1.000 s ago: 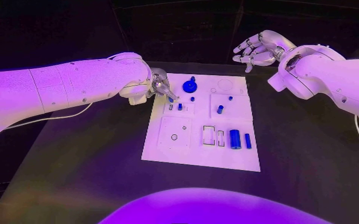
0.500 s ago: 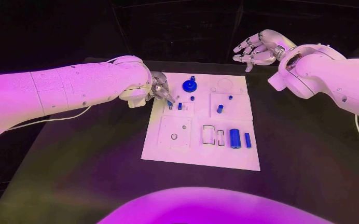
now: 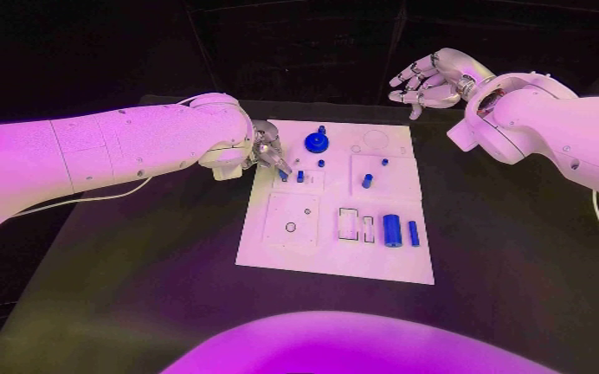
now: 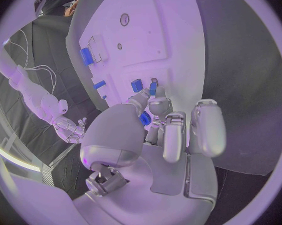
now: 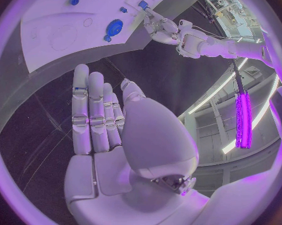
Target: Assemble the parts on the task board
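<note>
— Fingers (image 4: 155,103) of the left hand (image 3: 265,146) are drawn close, tips down at a small blue peg (image 4: 153,88) near the far left corner of the white board (image 3: 335,257). Pinched, or merely touched? I cannot tell.

— So it looks like peg seating; next calls for a straight press.

— And the right hand (image 3: 424,85)?

— Raised beyond the board over the desk (image 3: 150,279), fingers loosely spread, holding nothing.

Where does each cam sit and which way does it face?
Head view: on the robot's head, looking down at the task board; both arms enter.
Left wrist view: behind the left hand, facing the board's small blue parts.
Right wrist view: behind the right hand, facing the board from off its edge.
Shared: the round blue part shows in head and right wrist.
</note>
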